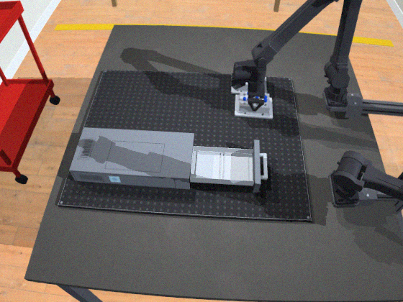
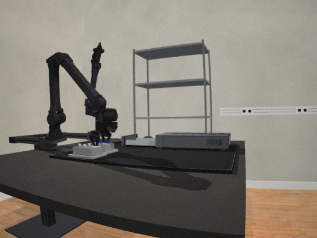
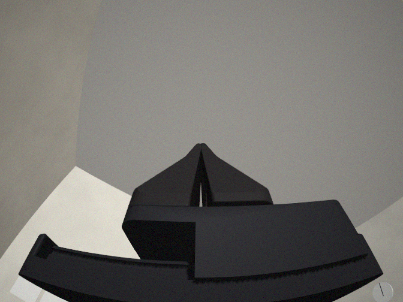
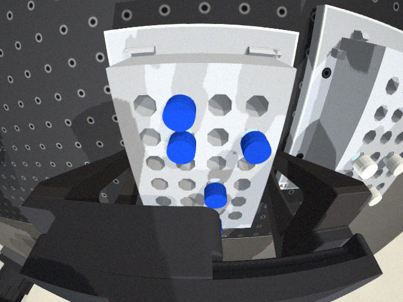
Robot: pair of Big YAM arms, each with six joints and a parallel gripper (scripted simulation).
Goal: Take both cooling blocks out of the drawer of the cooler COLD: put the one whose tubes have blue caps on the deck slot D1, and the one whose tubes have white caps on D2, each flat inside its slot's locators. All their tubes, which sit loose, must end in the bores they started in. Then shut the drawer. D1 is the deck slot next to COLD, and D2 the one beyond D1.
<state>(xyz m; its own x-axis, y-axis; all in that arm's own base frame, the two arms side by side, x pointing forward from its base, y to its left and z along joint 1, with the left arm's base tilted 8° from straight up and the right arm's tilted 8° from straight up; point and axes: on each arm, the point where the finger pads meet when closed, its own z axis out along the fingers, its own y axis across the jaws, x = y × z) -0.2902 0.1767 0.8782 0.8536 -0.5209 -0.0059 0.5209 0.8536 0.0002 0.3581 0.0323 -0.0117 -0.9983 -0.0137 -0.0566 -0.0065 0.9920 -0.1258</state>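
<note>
My right gripper [image 1: 256, 107] [image 2: 102, 142] [image 4: 201, 150] is shut on the blue-capped block [image 2: 107, 147] [image 4: 201, 78], one finger on each side. The block is at slot D1 [image 1: 252, 114] [image 4: 201, 39], near the locators; whether it sits fully flat is hard to tell. Several blue-capped tubes stand in its bores. The white-capped block [image 2: 85, 151] [image 4: 361, 120] stands on slot D2 [image 4: 341, 26], its white caps upright. The drawer [image 1: 256, 154] [image 2: 141, 142] of COLD [image 1: 133, 151] [image 2: 192, 141] is open, with no block in it. My left gripper [image 2: 99, 43] [image 3: 200, 150] is shut, empty and raised high.
The perforated deck [image 1: 162, 108] carries COLD and both slots, D2 close beside D1. The drawer handle [image 1: 264, 166] sticks out towards the arm side. A red cart [image 1: 25, 122] stands beyond the table, and a grey shelf rack [image 2: 172, 83] stands behind it.
</note>
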